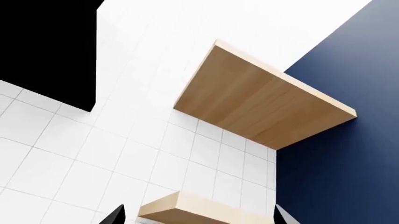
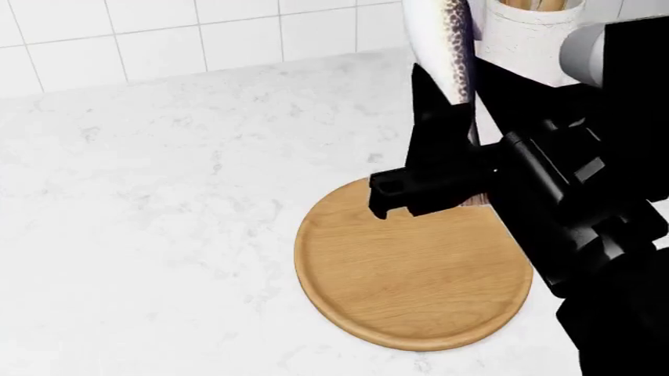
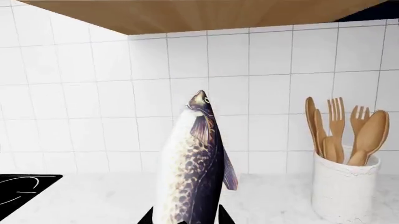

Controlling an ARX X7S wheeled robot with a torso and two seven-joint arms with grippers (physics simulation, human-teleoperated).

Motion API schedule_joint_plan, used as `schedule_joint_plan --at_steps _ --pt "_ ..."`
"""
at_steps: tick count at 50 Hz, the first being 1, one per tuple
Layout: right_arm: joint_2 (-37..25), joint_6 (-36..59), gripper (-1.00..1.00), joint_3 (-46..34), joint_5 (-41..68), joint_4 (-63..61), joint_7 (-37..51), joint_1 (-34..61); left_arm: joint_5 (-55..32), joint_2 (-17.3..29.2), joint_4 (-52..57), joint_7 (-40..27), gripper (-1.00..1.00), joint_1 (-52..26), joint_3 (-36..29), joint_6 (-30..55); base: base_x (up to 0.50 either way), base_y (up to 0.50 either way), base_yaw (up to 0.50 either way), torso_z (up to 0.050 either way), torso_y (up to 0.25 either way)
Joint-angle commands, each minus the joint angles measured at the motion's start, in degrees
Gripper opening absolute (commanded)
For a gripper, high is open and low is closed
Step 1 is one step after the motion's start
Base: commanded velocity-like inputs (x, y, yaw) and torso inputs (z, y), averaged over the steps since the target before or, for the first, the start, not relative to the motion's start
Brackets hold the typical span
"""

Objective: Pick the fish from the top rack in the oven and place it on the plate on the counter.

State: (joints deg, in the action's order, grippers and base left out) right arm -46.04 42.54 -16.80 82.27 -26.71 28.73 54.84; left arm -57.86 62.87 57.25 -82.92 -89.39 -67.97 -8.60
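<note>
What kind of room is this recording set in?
A simulated home kitchen, most likely: a marble-look counter backed by white wall tiles, a crock of wooden utensils, and a wooden plate set out below the held fish.

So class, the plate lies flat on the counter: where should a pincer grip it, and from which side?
Grip the plate by its low rim at the near-left edge, coming in low across the bare counter. It lies flat, so only the rim gives a hold, and the right pincer with the fish crowds the far-right side.
</note>
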Motion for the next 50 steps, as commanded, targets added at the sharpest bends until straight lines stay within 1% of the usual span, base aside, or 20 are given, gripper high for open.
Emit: schedule_joint_plan --at_steps 1,10,13,17,25,28,30,34,42,50 --pt "-0.3 -2.3 -1.00 0.5 -1.6 2.2 -2.9 -6.4 0.4 -0.1 0.1 -0.2 1.00 0.6 0.0 0.1 0.00 0.00 0.00 0.000 0.000" --pt "0.0 -3.4 -1.00 0.2 -2.4 3.3 -4.3 -9.5 0.1 -0.3 0.1 -0.4 1.00 0.5 0.2 0.4 0.00 0.00 0.00 0.000 0.000" --pt "-0.3 -2.6 -1.00 0.2 -0.2 3.7 -4.4 -9.5 0.1 -0.4 0.0 -0.2 1.00 0.5 0.2 0.4 0.00 0.00 0.00 0.000 0.003" --pt "-1.1 0.2 -1.00 -0.8 2.6 4.3 -5.6 -7.7 0.1 -0.6 0.1 -0.3 1.00 0.6 0.3 0.5 0.00 0.00 0.00 0.000 0.000" --pt "-0.9 5.5 -1.00 -3.2 6.4 7.6 -3.5 -2.1 -0.2 -0.9 -0.2 -0.1 1.00 0.3 0.5 0.7 0.00 0.00 0.00 0.000 0.000" --pt "-0.8 8.0 -1.00 -3.8 12.2 9.7 -1.8 -0.4 0.1 -0.9 -0.2 0.0 1.00 0.6 0.5 0.6 0.00 0.00 0.00 0.000 0.000" --pt "-0.7 9.3 -1.00 -4.5 12.3 10.5 -1.8 1.1 0.4 -0.8 -0.1 -0.1 1.00 0.9 0.4 0.5 0.00 0.00 0.00 0.000 0.000" --pt "-0.7 10.6 -1.00 -5.2 15.0 11.4 -1.3 1.3 0.3 -0.6 -0.2 -0.1 1.00 1.1 0.5 0.5 0.00 0.00 0.00 0.000 0.000" --pt "-1.8 11.5 -1.00 -5.9 16.5 10.8 -0.6 -0.4 1.1 -0.5 -0.1 -0.2 1.00 2.0 0.4 0.3 0.00 0.00 0.00 0.000 0.000" --pt "-3.4 13.1 -1.00 -6.5 17.6 11.2 -0.2 -0.2 2.2 -0.3 -0.2 -0.4 1.00 3.4 0.2 -0.4 0.00 0.00 0.00 0.000 0.000"
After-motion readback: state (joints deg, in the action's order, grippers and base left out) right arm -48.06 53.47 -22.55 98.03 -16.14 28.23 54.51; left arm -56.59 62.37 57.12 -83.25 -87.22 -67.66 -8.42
